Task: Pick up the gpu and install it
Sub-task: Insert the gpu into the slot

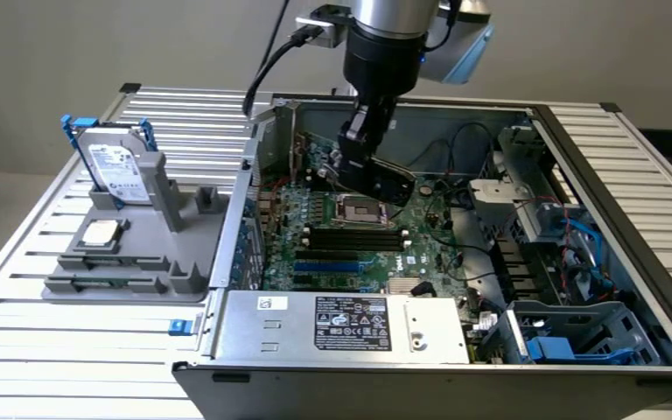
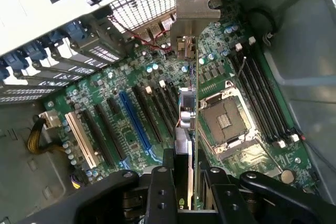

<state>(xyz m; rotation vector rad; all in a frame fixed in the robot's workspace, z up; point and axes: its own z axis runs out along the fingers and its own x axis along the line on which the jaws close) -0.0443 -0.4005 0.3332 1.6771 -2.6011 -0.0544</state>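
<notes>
Pinches gpu (image 2: 187, 116) edge-on between jaws, closed on its near end; reaches down into open case (image 1: 430, 389); holds card tilted over motherboard (image 2: 131, 129), above the slots just beside CPU socket (image 2: 226, 121); points silver bracket (image 2: 191, 11) toward rear grille (image 2: 152, 3); cannot tell whether card touches a slot; stands well apart from hard drive (image 1: 120, 162) and CPU chip (image 1: 101, 233), both in grey holder (image 1: 126, 282) on desk (image 1: 32, 350).
</notes>
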